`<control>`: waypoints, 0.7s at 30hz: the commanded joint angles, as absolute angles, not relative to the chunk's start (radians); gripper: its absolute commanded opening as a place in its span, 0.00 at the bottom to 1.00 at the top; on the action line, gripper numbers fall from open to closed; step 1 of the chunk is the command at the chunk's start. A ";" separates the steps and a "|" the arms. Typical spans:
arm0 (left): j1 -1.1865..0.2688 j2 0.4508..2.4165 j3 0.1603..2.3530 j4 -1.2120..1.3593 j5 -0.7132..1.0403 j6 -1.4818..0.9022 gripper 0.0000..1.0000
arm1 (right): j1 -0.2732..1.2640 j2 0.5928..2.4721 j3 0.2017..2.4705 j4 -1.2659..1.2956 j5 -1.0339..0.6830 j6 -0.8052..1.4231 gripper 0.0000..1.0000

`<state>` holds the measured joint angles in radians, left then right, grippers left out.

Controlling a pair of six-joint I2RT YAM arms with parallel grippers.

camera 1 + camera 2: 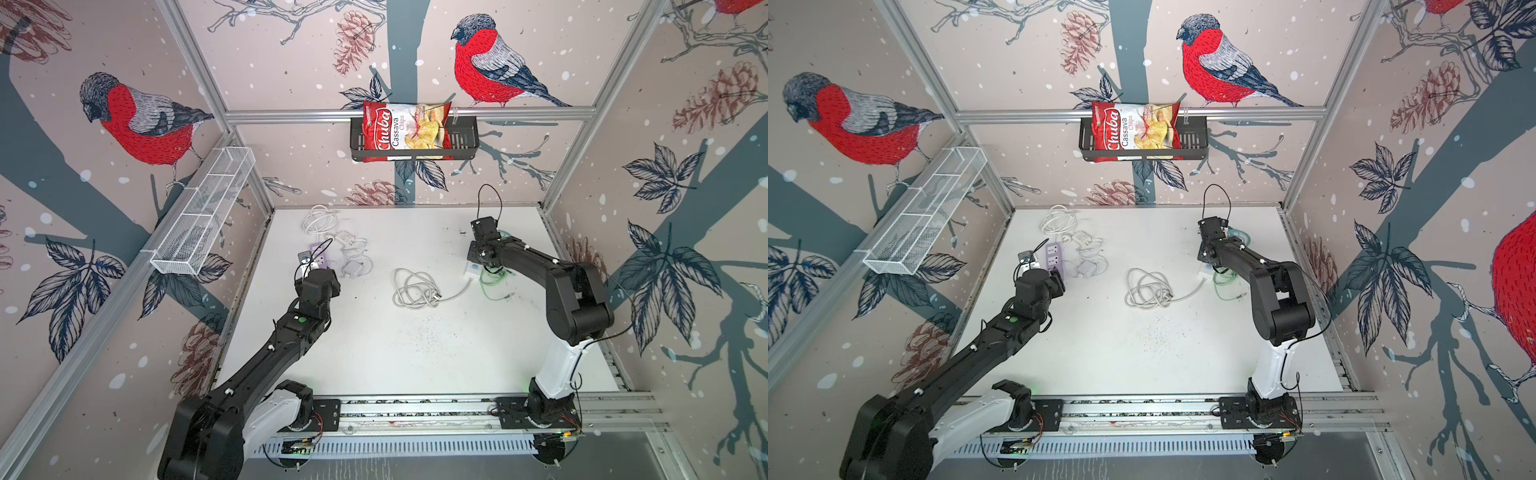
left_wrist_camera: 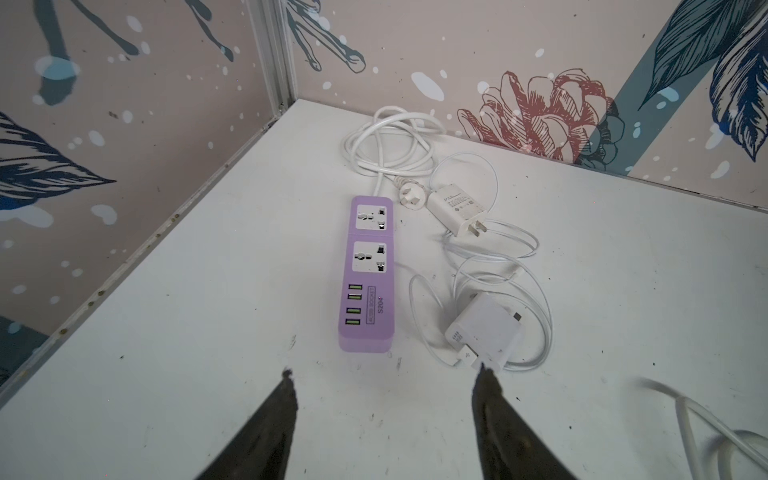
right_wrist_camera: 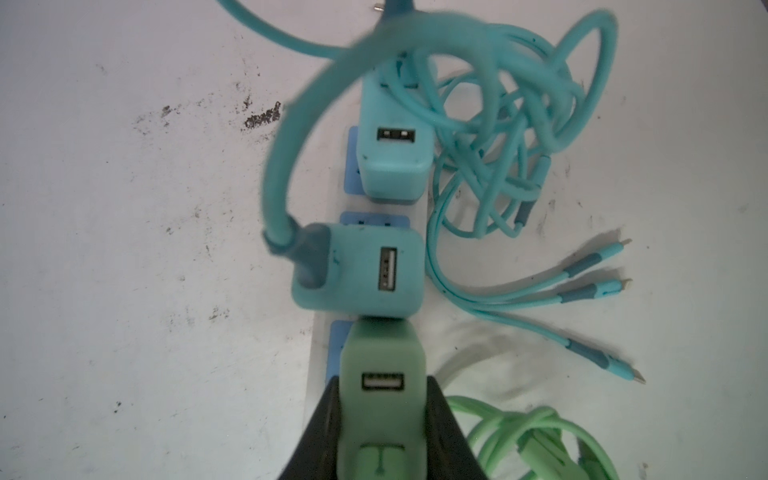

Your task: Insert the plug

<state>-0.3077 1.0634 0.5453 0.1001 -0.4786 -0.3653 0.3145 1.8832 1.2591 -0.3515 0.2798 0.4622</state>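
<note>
Tabletop [image 1: 415,332]: wrist views reveal right end effector [image 3: 382,382] clamping green charger [image 3: 380,353]; left [image 2: 384,370] apparently open.

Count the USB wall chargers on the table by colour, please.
White chargers: 2
Teal chargers: 2
Green charger: 1
Total: 5

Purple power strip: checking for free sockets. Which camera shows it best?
Left wrist view: the purple power strip lies whole and close, every socket empty. Both top views show it small, partly behind the left arm. The right wrist view misses it.
</note>
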 commanded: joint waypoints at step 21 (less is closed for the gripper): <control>-0.098 1.692 0.921 0.226 -0.337 -0.319 0.73 | 0.308 1.804 1.200 -0.577 0.109 0.417 0.53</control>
